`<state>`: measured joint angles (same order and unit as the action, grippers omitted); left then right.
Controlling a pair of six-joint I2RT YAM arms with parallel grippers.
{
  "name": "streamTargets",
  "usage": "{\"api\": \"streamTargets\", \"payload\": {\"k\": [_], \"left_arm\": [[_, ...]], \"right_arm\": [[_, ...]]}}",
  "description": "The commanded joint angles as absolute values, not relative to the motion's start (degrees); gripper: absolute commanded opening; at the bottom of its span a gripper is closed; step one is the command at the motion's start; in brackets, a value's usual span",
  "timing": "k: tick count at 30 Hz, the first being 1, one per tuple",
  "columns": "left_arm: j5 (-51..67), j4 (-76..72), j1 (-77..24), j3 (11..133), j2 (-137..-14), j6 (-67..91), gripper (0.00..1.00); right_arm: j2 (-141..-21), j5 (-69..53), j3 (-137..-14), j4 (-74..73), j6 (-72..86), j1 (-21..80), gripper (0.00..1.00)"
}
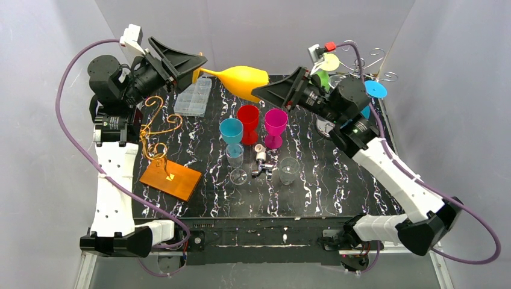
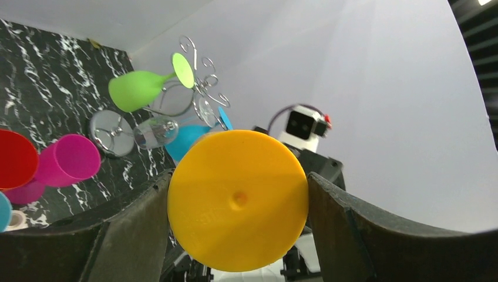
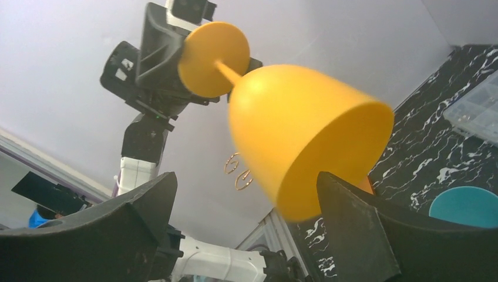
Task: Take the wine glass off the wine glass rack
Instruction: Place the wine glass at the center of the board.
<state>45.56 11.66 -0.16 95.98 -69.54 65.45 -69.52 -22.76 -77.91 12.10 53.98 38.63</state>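
A yellow wine glass point(image 1: 241, 78) hangs sideways in the air above the back of the table. My left gripper point(image 1: 193, 67) is shut on its round foot point(image 2: 238, 200), which fills the space between both fingers. My right gripper point(image 1: 265, 90) is open at the bowl point(image 3: 299, 129); the rim sits by one finger point(image 3: 364, 223) and the other finger stands apart. A silver wire wine glass rack point(image 1: 376, 60) at the back right holds a green glass point(image 2: 138, 89) and a blue one point(image 1: 375, 89). An orange wire rack point(image 1: 159, 129) stands at the left.
Red point(image 1: 248, 120), magenta point(image 1: 275, 123) and blue point(image 1: 231, 132) goblets stand mid-table, with clear glasses point(image 1: 288, 170) and a small metal part point(image 1: 261, 158) in front of them. A clear plastic box point(image 1: 194, 96) lies at the back left. The orange rack's base point(image 1: 172, 179) is at the near left.
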Motion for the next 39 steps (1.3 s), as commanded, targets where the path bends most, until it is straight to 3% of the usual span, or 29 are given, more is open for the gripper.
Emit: {"api": "streamTargets", "payload": {"k": [1, 5, 9, 17, 22, 25, 30, 39], "left_arm": [[47.07, 8.29, -2.61, 95.16, -68.2, 66.41, 0.66], [46.74, 7.72, -3.78, 93.84, -68.26, 66.51, 0.66], [46.75, 4.59, -4.61, 91.16, -68.12, 68.44, 0.66], [46.77, 0.35, -6.88, 88.19, -68.65, 71.61, 0.7], [46.45, -1.32, -7.46, 87.9, -68.94, 71.84, 0.82], [46.7, -1.34, -7.56, 87.55, -69.38, 72.3, 0.98], [46.8, -0.48, -7.73, 87.73, -69.92, 70.22, 0.98], [41.76, 19.12, -9.22, 93.93, -70.36, 53.57, 0.98]], "right_arm": [[-73.11, -25.78, -81.21, 19.48, 57.55, 38.39, 0.98], [-74.16, -26.1, -81.88, 22.73, 59.83, 38.41, 0.94], [-73.65, -24.94, -80.07, 26.38, 62.48, 38.36, 0.82], [-72.71, -22.23, -76.83, 29.68, 65.45, 38.41, 0.38], [-71.79, -20.89, -75.88, 28.78, 65.37, 38.41, 0.04], [-71.02, -19.97, -76.65, 25.88, 63.75, 38.41, 0.01], [-68.23, -16.63, -78.48, 17.39, 58.67, 38.4, 0.01], [-64.56, -11.26, -87.81, -15.52, 44.51, 38.4, 0.01]]}}
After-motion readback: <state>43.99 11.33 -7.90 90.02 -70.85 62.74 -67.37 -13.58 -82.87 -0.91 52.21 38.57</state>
